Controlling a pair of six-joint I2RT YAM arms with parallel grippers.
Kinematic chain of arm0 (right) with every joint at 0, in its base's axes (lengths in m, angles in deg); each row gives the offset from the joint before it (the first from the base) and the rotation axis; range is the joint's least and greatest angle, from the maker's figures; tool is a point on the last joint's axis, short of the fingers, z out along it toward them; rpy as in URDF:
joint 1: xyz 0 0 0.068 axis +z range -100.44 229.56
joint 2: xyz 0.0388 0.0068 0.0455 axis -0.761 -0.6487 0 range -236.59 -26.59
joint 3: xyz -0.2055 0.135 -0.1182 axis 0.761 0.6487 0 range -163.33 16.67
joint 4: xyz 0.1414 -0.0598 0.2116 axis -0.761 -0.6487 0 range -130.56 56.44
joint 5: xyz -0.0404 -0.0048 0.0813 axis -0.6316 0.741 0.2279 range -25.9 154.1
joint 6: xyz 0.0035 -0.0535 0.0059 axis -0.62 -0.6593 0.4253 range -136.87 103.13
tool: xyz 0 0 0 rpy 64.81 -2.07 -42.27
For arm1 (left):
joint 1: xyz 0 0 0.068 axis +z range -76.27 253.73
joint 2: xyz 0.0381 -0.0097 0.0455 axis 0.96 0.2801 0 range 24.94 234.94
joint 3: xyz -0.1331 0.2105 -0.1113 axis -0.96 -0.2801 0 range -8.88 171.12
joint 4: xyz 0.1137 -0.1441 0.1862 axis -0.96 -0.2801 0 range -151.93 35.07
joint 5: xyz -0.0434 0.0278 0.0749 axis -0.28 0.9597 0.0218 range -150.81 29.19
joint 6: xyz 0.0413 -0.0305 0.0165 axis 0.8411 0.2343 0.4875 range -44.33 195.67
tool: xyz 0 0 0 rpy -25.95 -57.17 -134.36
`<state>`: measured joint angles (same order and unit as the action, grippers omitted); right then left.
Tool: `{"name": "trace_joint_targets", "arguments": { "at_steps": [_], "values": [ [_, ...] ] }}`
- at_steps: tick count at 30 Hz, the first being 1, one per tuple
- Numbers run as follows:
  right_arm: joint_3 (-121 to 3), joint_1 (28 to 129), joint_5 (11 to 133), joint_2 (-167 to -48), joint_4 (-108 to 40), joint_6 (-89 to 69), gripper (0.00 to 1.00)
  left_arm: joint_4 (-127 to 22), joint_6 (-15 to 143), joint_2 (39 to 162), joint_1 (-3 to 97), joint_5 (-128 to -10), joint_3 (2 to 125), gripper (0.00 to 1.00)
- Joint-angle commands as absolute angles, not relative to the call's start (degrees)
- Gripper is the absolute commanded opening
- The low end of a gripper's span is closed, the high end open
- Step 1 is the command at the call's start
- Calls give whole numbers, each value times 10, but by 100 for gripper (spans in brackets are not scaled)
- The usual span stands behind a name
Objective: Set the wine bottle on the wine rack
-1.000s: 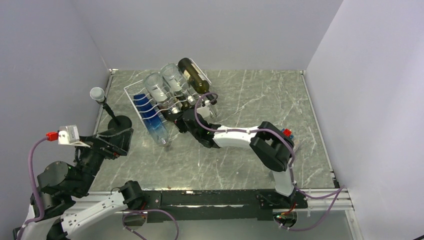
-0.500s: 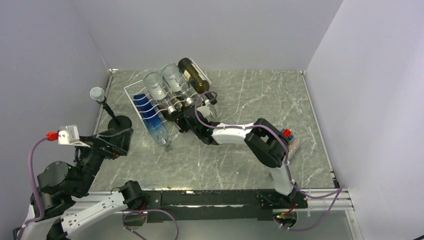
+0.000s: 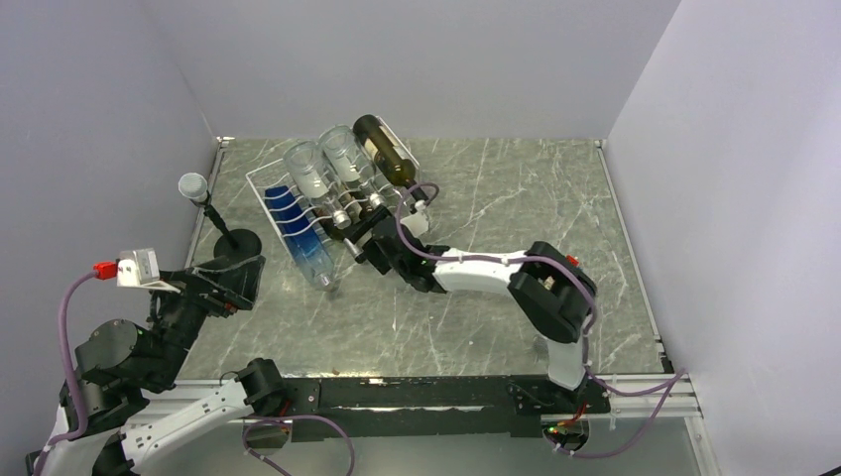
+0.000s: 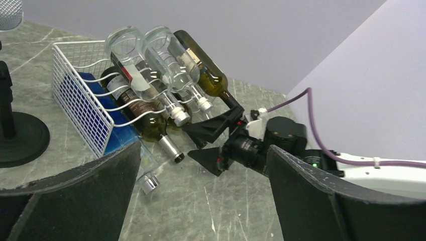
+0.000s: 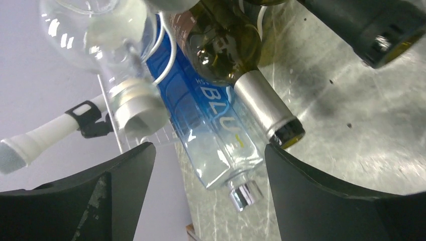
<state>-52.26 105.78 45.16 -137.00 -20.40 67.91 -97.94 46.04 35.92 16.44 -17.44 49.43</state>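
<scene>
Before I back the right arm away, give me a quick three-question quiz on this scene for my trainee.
1. True or false: the right gripper is shut.
2. What stands left of the rack? A mug; B microphone stand; C box.
3. Fill in: the left gripper has its jaws ___.
Key: 1 false; 2 B; 3 open.
</scene>
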Motion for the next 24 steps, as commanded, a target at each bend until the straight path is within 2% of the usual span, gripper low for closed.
{"name": "trace_joint_targets", "arguments": {
  "at_steps": [1,8,13,16,20,24],
  "values": [
    [-487,1061,440,-1284,-251,663,84,-989,449,365,166,-181,506,99],
    [-447,1062,376,-1163,-390,605,82,-999,421,366,166,-177,506,99],
    [-414,1062,290,-1032,-503,494,90,-1030,399,377,166,-166,515,99],
    [-402,1059,236,-954,-576,417,100,-1040,392,379,166,-165,515,99],
    [-406,1054,200,-867,-673,320,100,-1048,375,372,166,-152,519,99],
    [-430,1052,169,-800,-774,287,100,-1056,380,365,166,-160,534,99]
  ]
}}
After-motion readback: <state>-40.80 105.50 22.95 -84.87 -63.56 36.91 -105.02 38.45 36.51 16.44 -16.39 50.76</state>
